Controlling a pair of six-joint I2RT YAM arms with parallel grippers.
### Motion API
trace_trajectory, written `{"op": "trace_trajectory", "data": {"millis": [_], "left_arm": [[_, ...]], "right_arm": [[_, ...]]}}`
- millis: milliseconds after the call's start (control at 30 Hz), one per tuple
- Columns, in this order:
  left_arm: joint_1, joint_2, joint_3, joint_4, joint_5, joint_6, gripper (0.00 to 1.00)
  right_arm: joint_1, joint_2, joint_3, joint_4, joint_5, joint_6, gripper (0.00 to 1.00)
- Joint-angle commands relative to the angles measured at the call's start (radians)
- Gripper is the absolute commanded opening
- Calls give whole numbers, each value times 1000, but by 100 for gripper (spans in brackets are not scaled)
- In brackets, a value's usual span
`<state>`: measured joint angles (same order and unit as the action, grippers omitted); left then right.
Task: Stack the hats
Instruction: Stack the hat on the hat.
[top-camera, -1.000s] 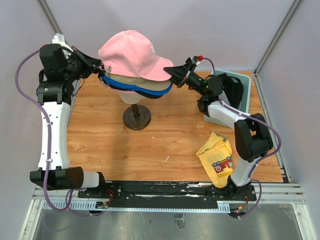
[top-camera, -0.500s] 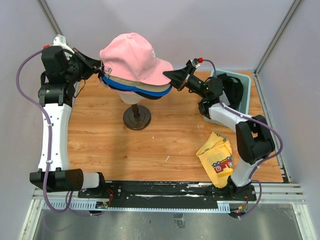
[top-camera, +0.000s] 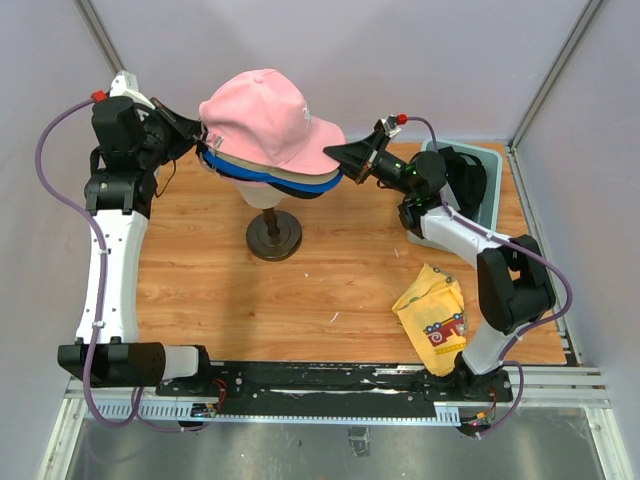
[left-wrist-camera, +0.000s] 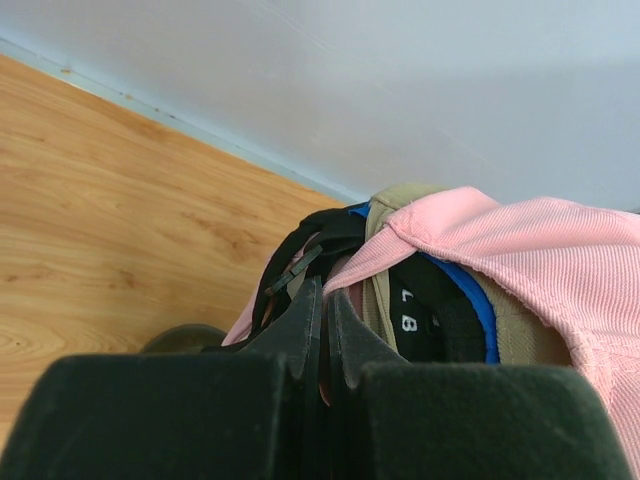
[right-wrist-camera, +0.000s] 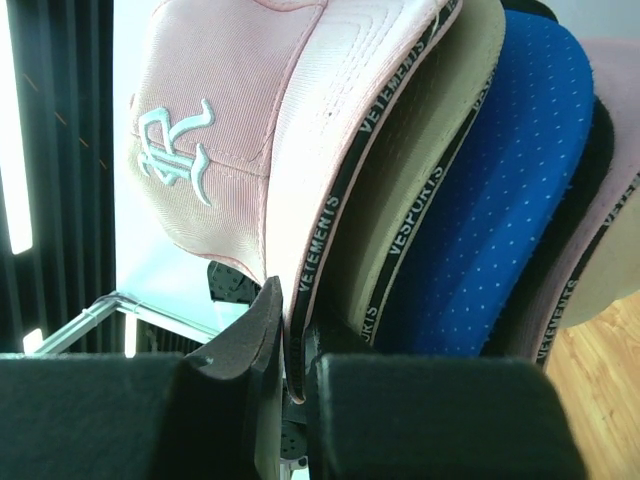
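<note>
Wooden table (top-camera: 200, 270), mannequin stand (top-camera: 273, 236), yellow cloth (top-camera: 436, 312), grey bin (top-camera: 497, 180)

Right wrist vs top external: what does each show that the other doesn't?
Right wrist only: the brims' undersides, with lettered tape along the edges and the blue brim's dotted lining.
Top external only: the left end effector at the rear of the pink cap, the stand, the yellow cloth and the bin.
Both: the right end effector shut on the pink cap's brim, with the stack beneath it.
</note>
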<state>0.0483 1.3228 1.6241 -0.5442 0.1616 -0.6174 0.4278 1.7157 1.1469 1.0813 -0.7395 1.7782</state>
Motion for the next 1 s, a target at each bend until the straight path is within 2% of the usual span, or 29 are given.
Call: {"op": "trace_trajectory", "data": {"millis": [0, 433, 633, 800, 967], "left_arm": [[15, 54, -90, -222, -152, 96, 1], [15, 48, -120, -199, -126, 78, 1], [15, 38, -107, -170, -71, 50, 0], [15, 22, -129, -174, -68, 55, 0], [15, 3, -149, -154, -45, 45, 1]], "right_arm": [[9, 57, -67, -335, -183, -183, 1], [5, 24, -39, -758, -144, -510, 1], [5, 52, -30, -855, -106, -591, 1], [5, 64, -69, -816, -111, -557, 1], [6, 104, -159, -364, -178, -201, 1]]}}
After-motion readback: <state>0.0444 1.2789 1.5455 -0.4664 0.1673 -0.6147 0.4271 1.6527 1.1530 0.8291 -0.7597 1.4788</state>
